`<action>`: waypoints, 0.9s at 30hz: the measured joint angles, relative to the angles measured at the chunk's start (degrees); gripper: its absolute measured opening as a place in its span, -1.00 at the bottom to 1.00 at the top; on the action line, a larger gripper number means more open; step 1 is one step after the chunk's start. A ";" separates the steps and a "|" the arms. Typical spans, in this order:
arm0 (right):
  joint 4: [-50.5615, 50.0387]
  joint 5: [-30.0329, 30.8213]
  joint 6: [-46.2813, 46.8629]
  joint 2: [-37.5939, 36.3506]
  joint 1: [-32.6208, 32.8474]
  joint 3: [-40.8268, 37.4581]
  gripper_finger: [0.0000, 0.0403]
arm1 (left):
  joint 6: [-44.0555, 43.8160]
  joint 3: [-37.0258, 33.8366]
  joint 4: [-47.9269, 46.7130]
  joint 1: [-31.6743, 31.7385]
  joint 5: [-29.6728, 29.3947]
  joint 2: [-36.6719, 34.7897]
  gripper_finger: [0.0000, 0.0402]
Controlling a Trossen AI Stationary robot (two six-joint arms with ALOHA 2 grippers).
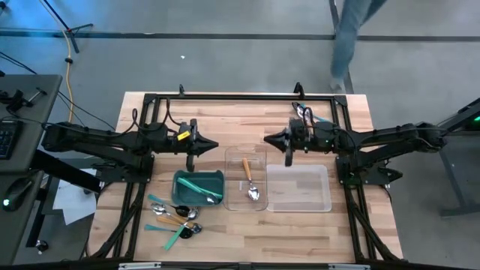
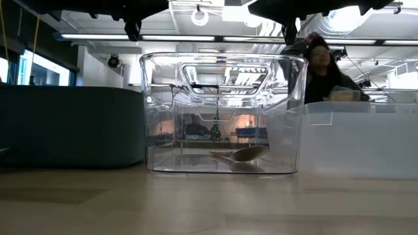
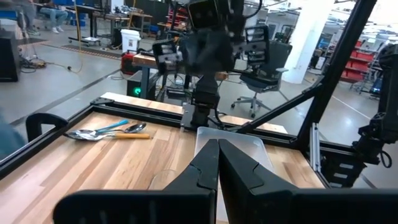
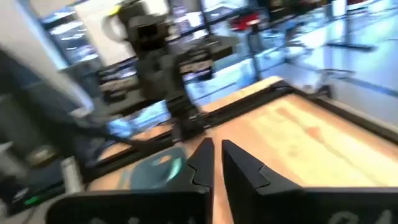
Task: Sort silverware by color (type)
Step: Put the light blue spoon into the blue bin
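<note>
High view. Three containers sit in a row on the tabletop [image 1: 225, 112]. The teal bin [image 1: 198, 187] holds a teal-handled utensil [image 1: 201, 190] lying across it. Just beside it at 3 o'clock, the middle clear tray [image 1: 246, 178] holds one orange-handled spoon [image 1: 250, 180], bowl toward 6 o'clock. The right clear tray [image 1: 298, 187] shows no contents. At 7 o'clock from the bin, the loose silverware [image 1: 175, 219] lies in a heap on the bare wood, teal and orange handles mixed. The left gripper [image 1: 190, 158] hangs above the far edge of the bin; its jaws are closed on nothing. The right gripper [image 1: 288, 156] hangs between the two clear trays at their far edge, holding nothing. A person's legs [image 1: 346, 41] show on the floor at 1 o'clock.

Low view. The middle clear tray [image 2: 222, 114] stands centre, with the spoon [image 2: 239, 155] on its floor. The right tray [image 2: 353, 140] stands at 3 o'clock and the dark bin wall [image 2: 72, 127] at 9 o'clock. A person [image 2: 323, 68] shows behind.

Left wrist view. The closed jaws point at a clear tray [image 3: 230, 137]; a second silverware heap [image 3: 109, 132] lies beyond.

Right wrist view. The picture is smeared; the jaws appear slightly parted, and I cannot tell more. No legible writing anywhere.
</note>
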 joint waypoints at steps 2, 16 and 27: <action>-4.45 2.58 -0.19 0.00 -1.34 2.41 -0.84 | -0.02 0.00 -0.05 0.00 -0.13 0.00 -1.00; -34.24 9.45 -0.10 0.00 -15.17 16.80 0.07 | -1.50 0.02 -1.26 0.02 -0.13 0.00 -1.00; -34.13 2.53 0.09 0.00 -15.66 16.10 0.13 | -1.54 0.02 -2.32 0.02 -0.13 0.00 -1.00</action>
